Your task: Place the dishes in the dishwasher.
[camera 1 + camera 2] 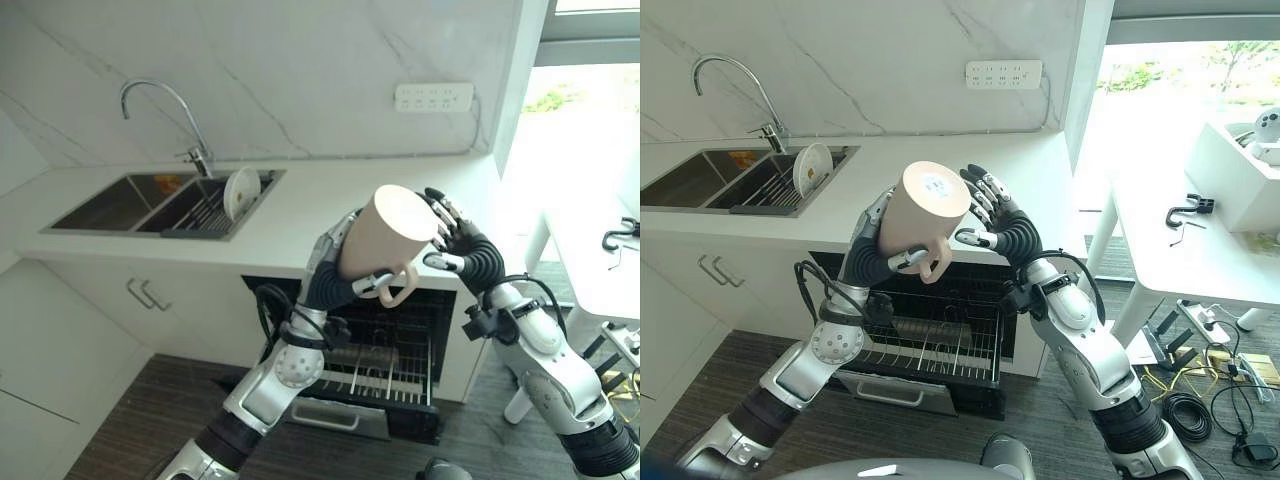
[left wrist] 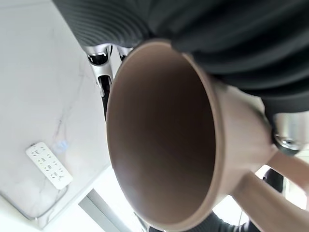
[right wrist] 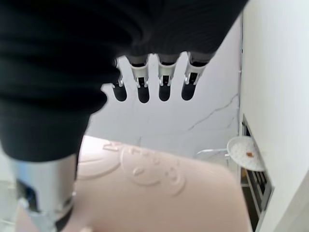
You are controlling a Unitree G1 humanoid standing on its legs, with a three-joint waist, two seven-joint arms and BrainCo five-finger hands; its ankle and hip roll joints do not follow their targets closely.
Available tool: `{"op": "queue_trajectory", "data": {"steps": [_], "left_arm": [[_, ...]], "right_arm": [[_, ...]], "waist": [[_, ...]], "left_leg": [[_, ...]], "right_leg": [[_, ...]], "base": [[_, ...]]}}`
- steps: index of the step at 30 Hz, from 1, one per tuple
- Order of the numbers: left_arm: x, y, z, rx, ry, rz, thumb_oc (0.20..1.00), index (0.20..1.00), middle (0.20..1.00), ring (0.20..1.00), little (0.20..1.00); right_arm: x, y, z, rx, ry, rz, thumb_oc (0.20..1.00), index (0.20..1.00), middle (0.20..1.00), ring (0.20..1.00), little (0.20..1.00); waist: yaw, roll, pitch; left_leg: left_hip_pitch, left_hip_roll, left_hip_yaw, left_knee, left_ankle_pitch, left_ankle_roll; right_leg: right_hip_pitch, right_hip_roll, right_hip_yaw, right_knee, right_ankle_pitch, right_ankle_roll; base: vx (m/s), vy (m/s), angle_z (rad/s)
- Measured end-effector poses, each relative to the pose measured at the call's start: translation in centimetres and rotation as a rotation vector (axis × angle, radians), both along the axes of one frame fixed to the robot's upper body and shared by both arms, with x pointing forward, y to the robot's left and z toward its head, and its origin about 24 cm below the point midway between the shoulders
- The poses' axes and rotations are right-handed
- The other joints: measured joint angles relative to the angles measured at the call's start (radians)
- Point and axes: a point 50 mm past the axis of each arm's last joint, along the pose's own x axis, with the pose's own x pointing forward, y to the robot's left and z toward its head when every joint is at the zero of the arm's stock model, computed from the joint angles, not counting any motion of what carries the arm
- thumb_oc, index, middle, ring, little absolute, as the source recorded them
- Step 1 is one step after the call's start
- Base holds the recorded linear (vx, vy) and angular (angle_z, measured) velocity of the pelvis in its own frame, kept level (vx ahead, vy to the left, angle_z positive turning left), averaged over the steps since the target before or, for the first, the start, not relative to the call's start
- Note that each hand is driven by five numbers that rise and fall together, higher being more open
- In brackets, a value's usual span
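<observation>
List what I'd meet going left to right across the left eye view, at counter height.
Tap → sink → white plate → left hand → beige mug → right hand.

A home-style kitchen. A white tabletop [image 1: 330, 205] runs along a wall of white marble-look panels [image 1: 300, 70], with a white row of power sockets [image 1: 433, 97] fixed to it. Set into the tabletop is a steel double sink [image 1: 130, 205] with a curved chrome tap [image 1: 160, 105] behind it; a white plate [image 1: 240, 192] stands on edge in a rack in the basin nearer the middle of the tabletop. Below are white cupboard doors with bar handles [image 1: 148, 295]. Under the tabletop an open dishwasher [image 1: 940, 340] shows its pulled-out wire rack. The floor [image 1: 150, 410] is dark wood plank. To the right, a bright window [image 1: 1180, 75] looks onto greenery, beside a separate white table [image 1: 1210, 260].
</observation>
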Motion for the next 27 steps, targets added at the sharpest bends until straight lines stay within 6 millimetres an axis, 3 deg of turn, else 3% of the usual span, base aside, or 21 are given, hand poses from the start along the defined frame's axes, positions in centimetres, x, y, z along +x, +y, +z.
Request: {"op": "queue_trajectory", "data": {"steps": [5,12,27], "left_arm": [[0.0,-0.2,0.0,0.007,-0.041,0.005,0.200,0.200,0.200,0.200,0.200],[0.3,-0.5,0.0,0.051,-0.093,0.030,0.200,0.200,0.200,0.200,0.200],[0.8,-0.1,-3.2,0.245,-0.022,0.047,0.200,0.200,0.200,0.200,0.200]], "right_arm": [[-0.2,0.9,-0.6,0.131,0.103,0.093,1.000,1.000,1.000,1.000,1.000],[-0.2,1.1,-0.7,0.182,0.142,0.132,1.000,1.000,1.000,1.000,1.000],[-0.4,1.5,-1.1,0.114,0.143,0.160,1.000,1.000,1.000,1.000,1.000]], "waist": [[-0.001,0.001,-0.001],[-0.002,0.000,-0.006],[-0.004,0.014,-0.024]], "left_leg": [[0.000,0.003,-0.001,0.001,0.000,0.000],[0.000,0.003,-0.001,0.001,0.000,0.001],[-0.011,0.003,-0.004,0.001,0.001,0.001]], "right_leg": [[0.000,0.003,-0.001,0.000,0.000,0.000],[0.000,0.003,0.000,0.001,0.000,0.000],[-0.008,0.004,-0.001,0.001,-0.002,0.000]], "base": [[0.00,0.000,0.00],[0.00,-0.001,0.00],[0.00,0.000,0.00]]}}
